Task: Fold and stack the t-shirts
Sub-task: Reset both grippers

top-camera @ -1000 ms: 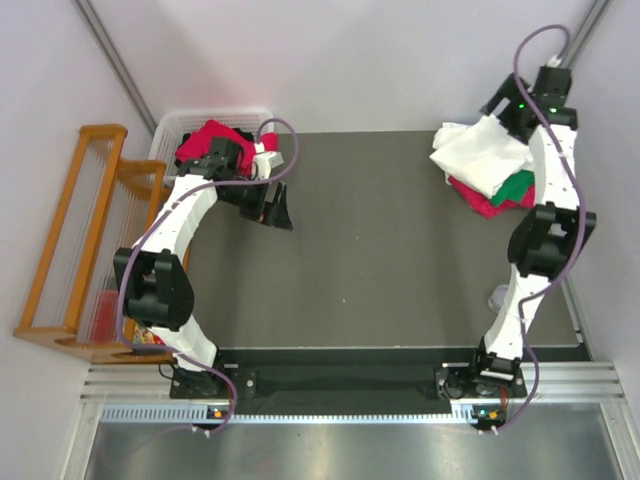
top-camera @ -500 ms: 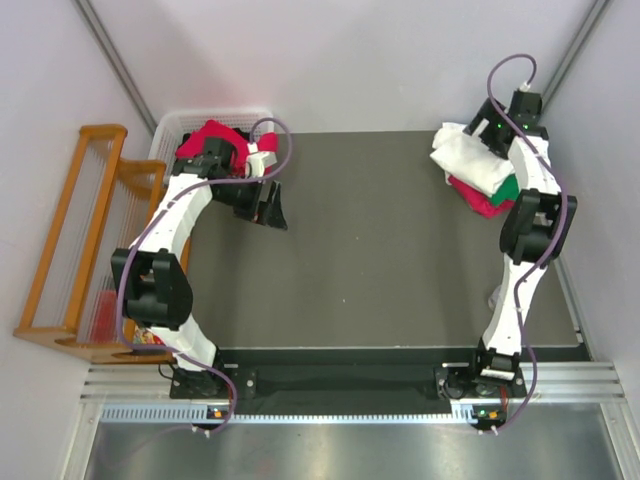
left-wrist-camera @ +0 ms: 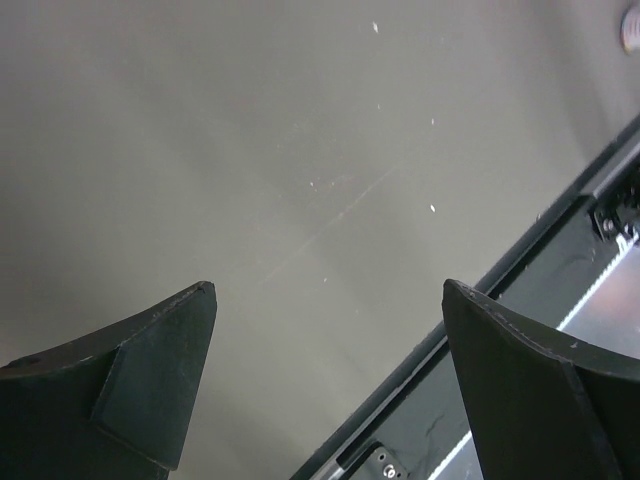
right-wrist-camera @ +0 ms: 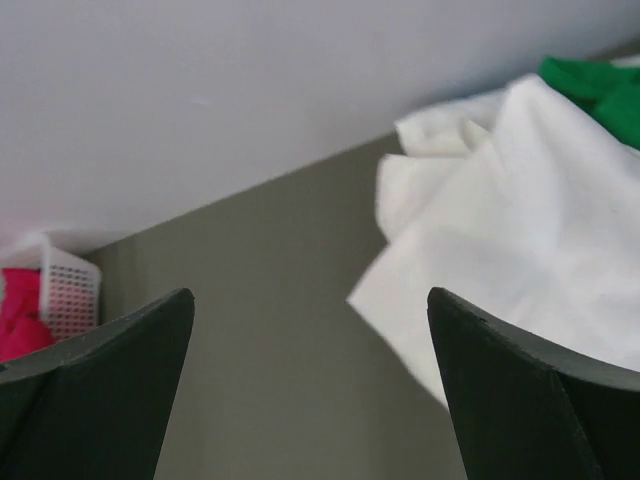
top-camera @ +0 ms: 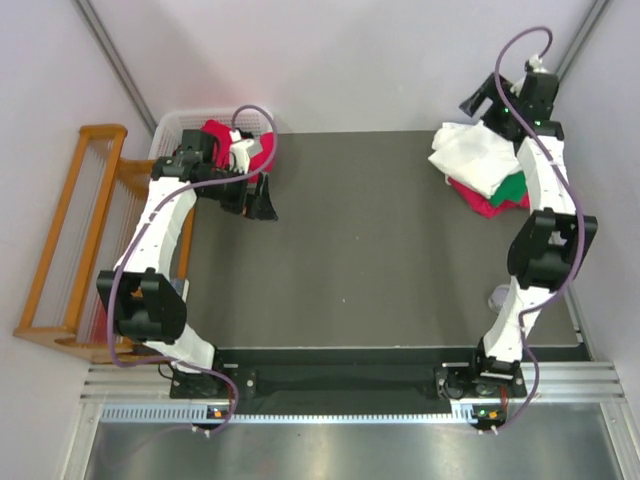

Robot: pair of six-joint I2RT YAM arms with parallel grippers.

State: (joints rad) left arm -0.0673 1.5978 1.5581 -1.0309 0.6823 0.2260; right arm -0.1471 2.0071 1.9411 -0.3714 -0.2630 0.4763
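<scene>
The left gripper (top-camera: pixel 262 203) is held wide and empty by the basket (top-camera: pixel 168 128) at the table's (top-camera: pixel 370 260) far-left corner, presumably for its crimson shirt (top-camera: pixel 212 133). The right gripper (top-camera: pixel 488 100), equally wide, is held above the far-right pile (top-camera: pixel 480 155).

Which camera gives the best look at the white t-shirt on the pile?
Top external: the white t-shirt shows almost whole, rumpled atop the green shirt and the crimson shirt. Right wrist shows only part of it, cropped. Left wrist shows only the table.
</scene>
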